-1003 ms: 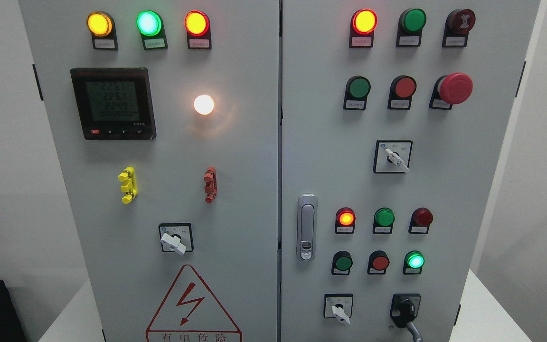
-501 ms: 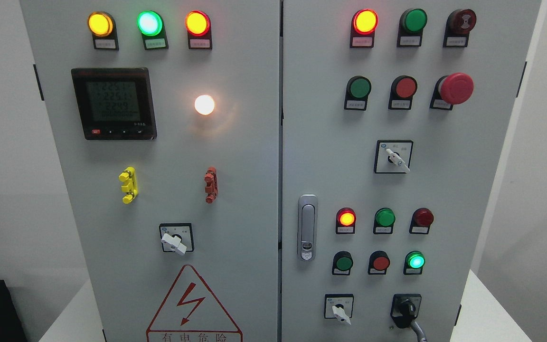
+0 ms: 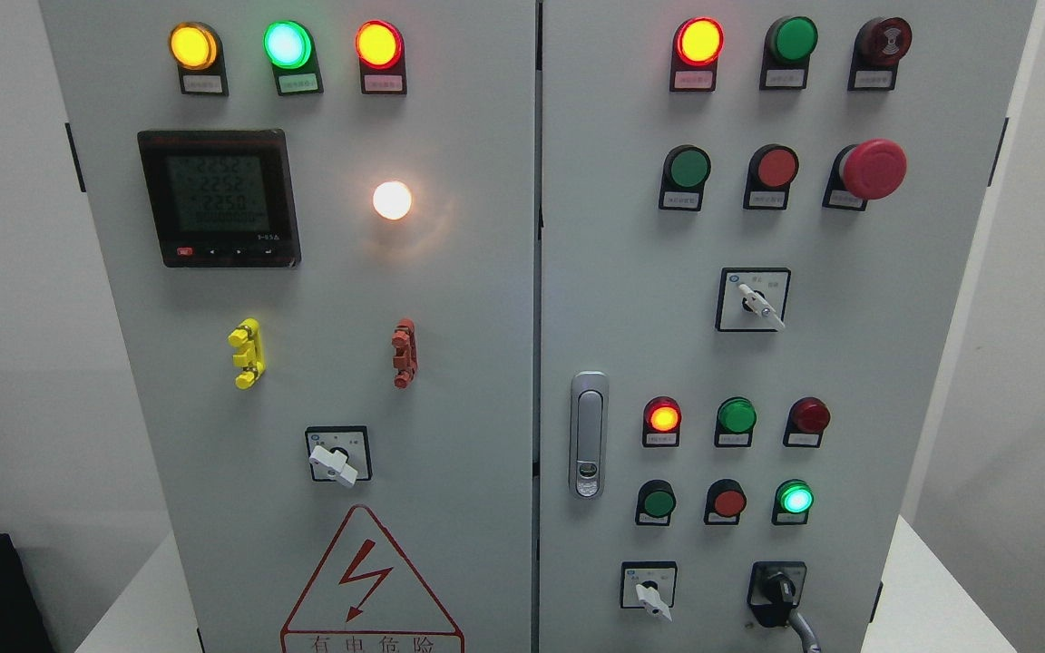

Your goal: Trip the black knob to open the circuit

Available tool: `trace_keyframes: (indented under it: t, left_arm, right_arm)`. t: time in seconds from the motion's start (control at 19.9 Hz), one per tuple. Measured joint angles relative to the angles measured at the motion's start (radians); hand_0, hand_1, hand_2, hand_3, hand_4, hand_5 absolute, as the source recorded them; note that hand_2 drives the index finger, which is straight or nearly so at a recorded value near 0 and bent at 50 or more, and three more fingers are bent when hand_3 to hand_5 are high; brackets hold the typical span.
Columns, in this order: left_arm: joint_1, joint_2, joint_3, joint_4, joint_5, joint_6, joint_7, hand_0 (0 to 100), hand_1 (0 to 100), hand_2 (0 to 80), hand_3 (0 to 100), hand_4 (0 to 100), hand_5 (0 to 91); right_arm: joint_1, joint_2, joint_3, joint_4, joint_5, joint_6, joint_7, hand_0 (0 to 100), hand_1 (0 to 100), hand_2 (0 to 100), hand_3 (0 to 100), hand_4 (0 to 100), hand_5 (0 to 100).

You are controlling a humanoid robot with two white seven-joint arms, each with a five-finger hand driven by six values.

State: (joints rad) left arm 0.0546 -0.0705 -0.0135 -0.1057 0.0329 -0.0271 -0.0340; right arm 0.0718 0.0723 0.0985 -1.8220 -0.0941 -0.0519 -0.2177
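The black knob (image 3: 777,592) sits on a black plate at the bottom right of the right cabinet door (image 3: 849,363). Its handle points roughly downward. A thin grey curved piece (image 3: 804,632) rises from the bottom edge to just under the knob. It looks like one finger of my right hand, and the rest of the hand is out of frame. My left hand is not visible.
A white selector switch (image 3: 647,589) sits left of the knob and another (image 3: 754,299) higher up. Lit and unlit lamps and buttons fill the door, with a red mushroom button (image 3: 872,169) at the top right. The door latch (image 3: 588,433) is near the centre seam.
The grey piece under the black knob has slid slightly to the right along the bottom edge. The whole view has drifted a few pixels. The lamps are unchanged.
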Motion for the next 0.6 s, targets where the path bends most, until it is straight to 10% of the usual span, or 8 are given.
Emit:
trace_keyframes:
  t: [0.6]
  left_arm:
    - [0.0,0.0,0.0,0.0,0.0,0.0,0.0,12,39,0.0,0,0,0.0]
  right_arm:
    - [0.007,-0.006,-0.028,0.0,-0.001,-0.004,0.002,0,5,8,100,100,100]
